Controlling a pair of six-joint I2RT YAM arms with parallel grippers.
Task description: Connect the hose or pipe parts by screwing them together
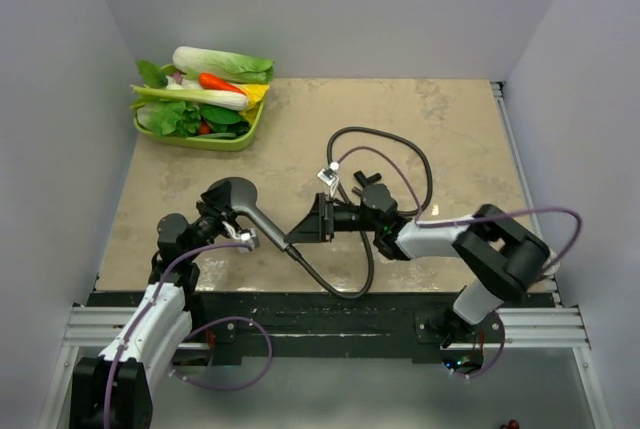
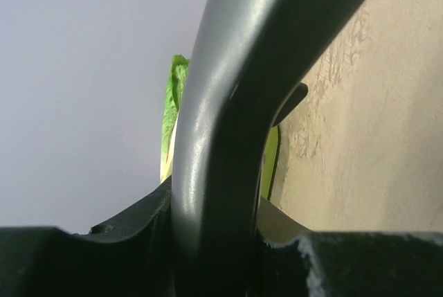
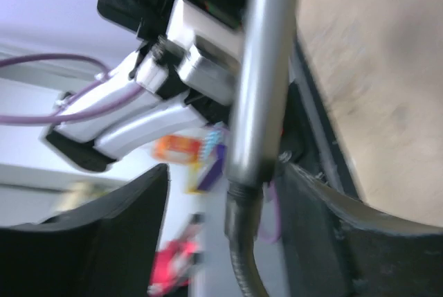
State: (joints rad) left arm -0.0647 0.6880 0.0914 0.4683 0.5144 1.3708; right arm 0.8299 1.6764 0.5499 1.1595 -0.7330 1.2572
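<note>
While L gripper clamps shower head, R gripper splayed.

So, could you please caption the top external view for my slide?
Left gripper holds the shower head by its head end; the open right gripper straddles the joint with the hose.

Robot lab test cell, plain white walls boxing in a beige table, aluminium rails behind the left gripper, green tray of toy vegetables far ahead of it.
</note>
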